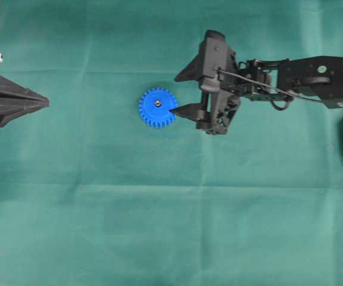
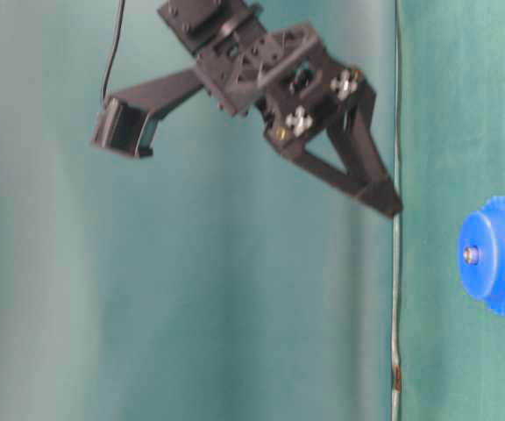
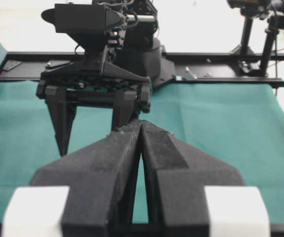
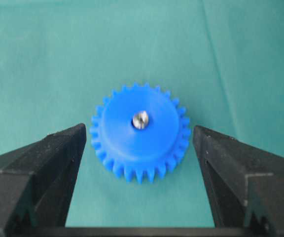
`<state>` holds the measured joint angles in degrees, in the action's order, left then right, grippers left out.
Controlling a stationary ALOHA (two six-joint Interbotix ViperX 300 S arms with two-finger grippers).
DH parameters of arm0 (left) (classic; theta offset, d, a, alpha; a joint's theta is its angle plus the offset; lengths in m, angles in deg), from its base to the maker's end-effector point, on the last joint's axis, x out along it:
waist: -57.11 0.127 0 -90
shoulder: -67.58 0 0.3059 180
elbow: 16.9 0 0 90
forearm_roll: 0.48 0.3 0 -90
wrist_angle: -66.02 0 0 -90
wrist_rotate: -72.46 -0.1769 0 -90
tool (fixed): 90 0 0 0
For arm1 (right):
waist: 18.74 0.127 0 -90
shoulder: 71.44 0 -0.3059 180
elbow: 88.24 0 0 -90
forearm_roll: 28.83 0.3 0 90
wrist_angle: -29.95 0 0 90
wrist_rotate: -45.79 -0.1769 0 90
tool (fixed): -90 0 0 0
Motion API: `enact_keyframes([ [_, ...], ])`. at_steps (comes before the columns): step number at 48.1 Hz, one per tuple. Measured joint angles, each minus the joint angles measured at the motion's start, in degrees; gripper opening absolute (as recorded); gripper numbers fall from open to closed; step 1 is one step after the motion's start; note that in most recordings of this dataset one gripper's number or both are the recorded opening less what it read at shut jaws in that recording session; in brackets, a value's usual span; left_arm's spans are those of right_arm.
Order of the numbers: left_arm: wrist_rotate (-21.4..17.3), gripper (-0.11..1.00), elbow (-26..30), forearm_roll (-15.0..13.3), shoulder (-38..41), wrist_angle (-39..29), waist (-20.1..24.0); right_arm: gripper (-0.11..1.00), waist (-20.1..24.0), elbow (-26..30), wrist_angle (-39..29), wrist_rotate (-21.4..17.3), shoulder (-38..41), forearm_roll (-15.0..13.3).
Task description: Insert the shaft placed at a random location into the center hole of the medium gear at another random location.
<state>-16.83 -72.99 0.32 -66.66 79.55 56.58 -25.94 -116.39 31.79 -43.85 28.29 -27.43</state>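
Right gripper (image 4: 139, 148) gapes near medium gear (image 4: 139, 132), shaft (image 4: 140, 119) seated

I can read no text, label, brand, number or sign in any of the views.

Green cloth-covered table (image 1: 100, 226), blue medium gear (image 1: 150, 116) lying flat on it
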Motion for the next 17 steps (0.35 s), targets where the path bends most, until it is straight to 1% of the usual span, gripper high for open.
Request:
enact_keyframes([
  [17, 0.0, 0.0, 0.0, 0.0, 0.0, -0.2, 0.1, 0.86, 0.0, -5.4, 0.0, 0.0, -4.7, 0.1],
])
